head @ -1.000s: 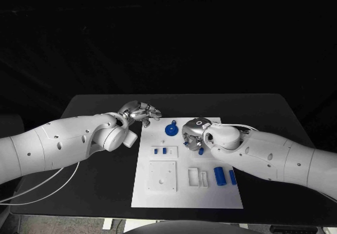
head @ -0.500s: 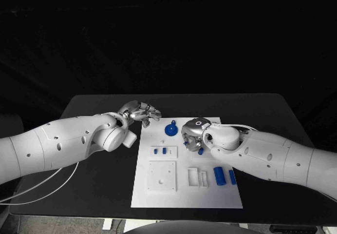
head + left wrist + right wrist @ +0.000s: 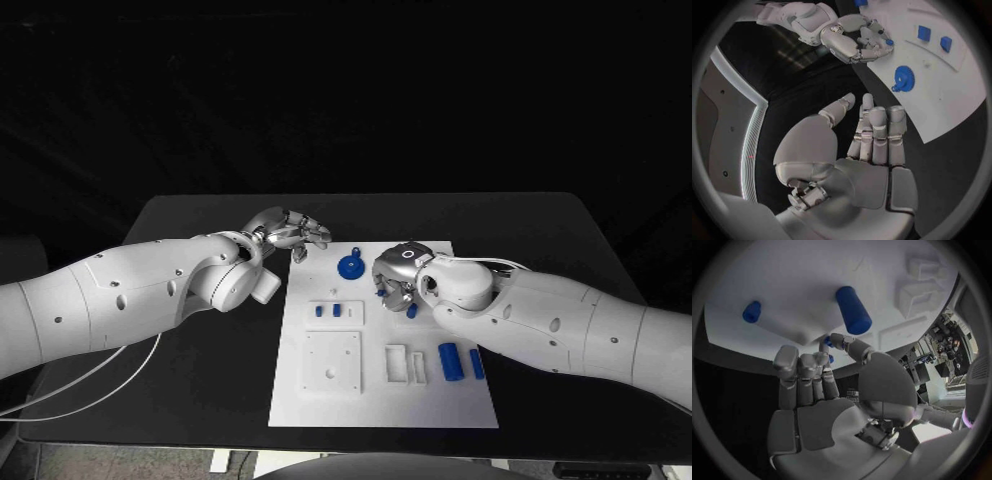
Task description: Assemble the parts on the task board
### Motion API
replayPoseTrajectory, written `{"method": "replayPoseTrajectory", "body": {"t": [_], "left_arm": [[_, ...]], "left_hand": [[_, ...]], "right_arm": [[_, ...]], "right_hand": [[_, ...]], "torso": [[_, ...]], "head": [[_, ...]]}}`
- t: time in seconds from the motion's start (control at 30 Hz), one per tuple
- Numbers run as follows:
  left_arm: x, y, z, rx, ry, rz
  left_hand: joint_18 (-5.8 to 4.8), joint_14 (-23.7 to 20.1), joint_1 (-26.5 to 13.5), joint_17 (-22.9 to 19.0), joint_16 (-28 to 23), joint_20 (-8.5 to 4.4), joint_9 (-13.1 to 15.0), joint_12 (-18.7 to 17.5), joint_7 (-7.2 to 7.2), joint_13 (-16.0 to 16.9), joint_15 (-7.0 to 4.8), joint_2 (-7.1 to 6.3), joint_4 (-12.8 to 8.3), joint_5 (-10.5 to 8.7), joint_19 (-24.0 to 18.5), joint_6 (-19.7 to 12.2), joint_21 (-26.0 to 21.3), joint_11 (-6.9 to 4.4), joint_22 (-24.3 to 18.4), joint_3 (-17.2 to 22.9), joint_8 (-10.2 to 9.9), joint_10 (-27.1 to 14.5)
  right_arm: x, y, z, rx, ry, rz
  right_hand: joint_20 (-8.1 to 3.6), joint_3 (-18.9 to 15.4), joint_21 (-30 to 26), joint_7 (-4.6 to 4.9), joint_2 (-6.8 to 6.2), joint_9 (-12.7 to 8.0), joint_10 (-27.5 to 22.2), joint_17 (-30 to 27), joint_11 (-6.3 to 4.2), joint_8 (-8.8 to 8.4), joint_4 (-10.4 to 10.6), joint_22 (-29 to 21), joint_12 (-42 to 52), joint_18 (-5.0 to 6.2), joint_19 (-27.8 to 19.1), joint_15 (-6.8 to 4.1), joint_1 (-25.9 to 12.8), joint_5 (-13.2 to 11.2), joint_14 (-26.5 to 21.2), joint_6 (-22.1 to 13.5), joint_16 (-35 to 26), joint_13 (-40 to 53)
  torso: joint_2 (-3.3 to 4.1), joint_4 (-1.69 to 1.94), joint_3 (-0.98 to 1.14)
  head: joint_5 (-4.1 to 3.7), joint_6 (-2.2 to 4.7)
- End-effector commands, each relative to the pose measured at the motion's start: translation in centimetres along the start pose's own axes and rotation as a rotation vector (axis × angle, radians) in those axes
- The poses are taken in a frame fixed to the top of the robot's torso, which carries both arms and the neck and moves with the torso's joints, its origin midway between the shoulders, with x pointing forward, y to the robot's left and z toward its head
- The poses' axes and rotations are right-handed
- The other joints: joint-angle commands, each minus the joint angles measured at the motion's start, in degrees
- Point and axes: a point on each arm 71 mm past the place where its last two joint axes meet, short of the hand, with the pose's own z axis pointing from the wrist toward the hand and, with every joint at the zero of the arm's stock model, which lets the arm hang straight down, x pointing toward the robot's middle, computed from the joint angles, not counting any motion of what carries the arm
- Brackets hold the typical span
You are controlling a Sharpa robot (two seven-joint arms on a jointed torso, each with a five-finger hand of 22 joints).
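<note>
Head view, compared with the pictures half a second and a second back: the right robot hand (image 3: 395,280) has shifted slightly toward frame left over the upper middle of the task board (image 3: 384,400); nothing else has moved. The right wrist view shows a small blue part (image 3: 831,359) at its fingertips (image 3: 824,359), seemingly pinched between thumb and finger; the left wrist view shows the same blue tip (image 3: 889,42) at that hand. Judgement: a part is in transit or being lined up, with insertion not yet done.

The left robot hand (image 3: 289,234) hovers over the counter (image 3: 202,390) just off the board's upper left corner, fingers close together and straight, holding nothing.

Task items: a blue gear (image 3: 351,266) lies at the board's upper centre, just left of the right robot hand. Two small blue blocks (image 3: 329,311) sit left of centre. Two blue cylinders (image 3: 462,361) lie at the board's right side, partly beside the right forearm. White fixtures (image 3: 332,365) occupy the lower half.

Obstructions: the right arm covers the board's right edge and hides whatever lies beneath the hand; the gear stands close to any leftward travel.
</note>
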Motion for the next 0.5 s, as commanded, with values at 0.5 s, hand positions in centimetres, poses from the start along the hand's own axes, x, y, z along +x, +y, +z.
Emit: {"method": "replayPoseTrajectory", "body": {"t": [0.5], "left_arm": [[0.22, -0.04, 0.02, -0.004, 0.026, -0.006]], "left_hand": [[3.71, -0.02, -0.58, 0.02, -0.24, -0.98, -0.13, -0.51, 0.43, 0.24, 0.42, -0.87, 0.35, -0.42, -0.05, -0.27, -0.33, 0.88, 0.06, -0.07, 0.01, -0.15]], "right_arm": [[0.13, -0.09, -0.85, 0.007, -0.060, 0.025]], "right_hand": [[-0.61, -0.27, 0.58, -0.40, -0.72, 0.41, 1.36, 0.27, -0.26, 0.78, 0.48, 0.24, -0.05, 6.60, 1.25, -0.57, -1.41, -0.37, 1.26, 1.26, -0.16, -0.15]], "torso": [[0.01, 0.00, 0.01]], "head": [[0.08, 0.33]]}}
